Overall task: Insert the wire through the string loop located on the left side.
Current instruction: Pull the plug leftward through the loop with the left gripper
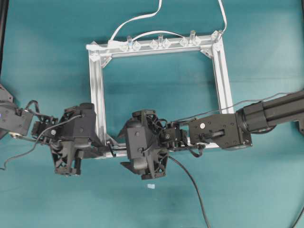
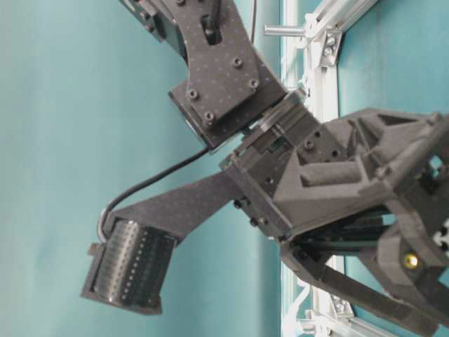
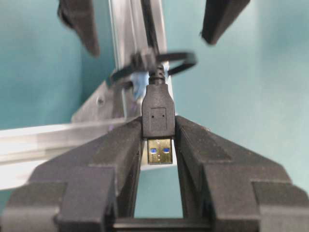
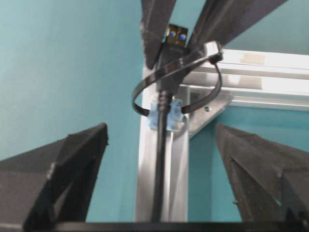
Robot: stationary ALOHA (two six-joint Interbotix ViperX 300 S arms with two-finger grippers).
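Note:
In the left wrist view my left gripper (image 3: pixel 158 133) is shut on the black plug (image 3: pixel 158 116) of the wire, whose gold-coloured tip points back between the jaws. Just beyond the plug, the wire passes through the dark string loop (image 3: pixel 169 60) tied at the corner of the silver frame (image 3: pixel 48 140). The right wrist view shows the loop (image 4: pixel 176 79) encircling the wire (image 4: pixel 161 159), which runs along the frame rail. My right gripper (image 4: pixel 161 128) stands wide open astride the wire, touching nothing. Overhead, both grippers meet at the frame's lower left corner (image 1: pixel 110 148).
A pale blue clip (image 4: pixel 164 116) sits on the rail under the loop. A white cable (image 1: pixel 137 19) and clear clips (image 1: pixel 159 42) lie along the frame's far rail. A black cable (image 1: pixel 192 183) trails over the teal table toward the near edge.

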